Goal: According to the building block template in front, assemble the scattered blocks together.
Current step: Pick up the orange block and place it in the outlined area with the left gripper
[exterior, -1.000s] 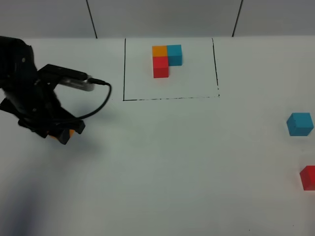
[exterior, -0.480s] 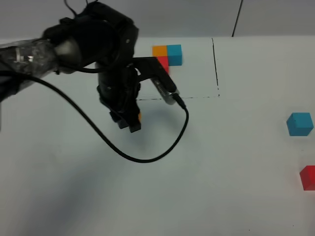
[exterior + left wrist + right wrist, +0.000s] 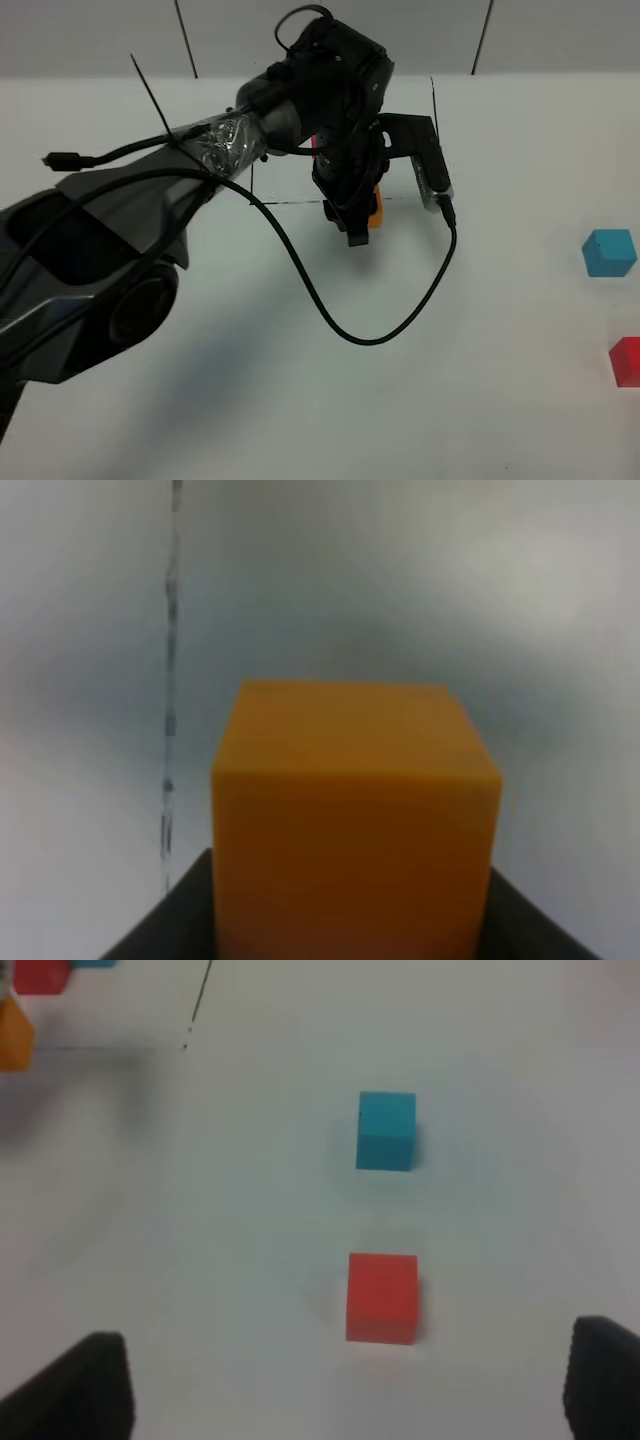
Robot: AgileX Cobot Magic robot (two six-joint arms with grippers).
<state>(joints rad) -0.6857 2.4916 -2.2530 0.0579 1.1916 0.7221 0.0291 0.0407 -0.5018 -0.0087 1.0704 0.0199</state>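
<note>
My left gripper [image 3: 360,224] is shut on the orange cube [image 3: 374,207] and holds it over the front line of the black outline [image 3: 290,203]. The left wrist view shows the orange cube [image 3: 350,810] close up between the dark fingers. The left arm hides most of the template; only a sliver of its red cube [image 3: 314,143] shows, and a corner shows in the right wrist view [image 3: 40,974]. The cyan-blue cube [image 3: 609,251] and the red cube [image 3: 626,360] lie at the far right, apart. My right gripper [image 3: 350,1385] is open, just short of the red cube [image 3: 382,1296], with the blue cube [image 3: 386,1130] beyond it.
The left arm's black cable [image 3: 380,330] loops over the middle of the white table [image 3: 480,400]. The arm's body [image 3: 100,260] covers the left side. A grey wall [image 3: 560,35] runs along the back.
The left arm has swung from the table's left side to the right with the orange cube, reaching the outline's front line and now covering the template.
</note>
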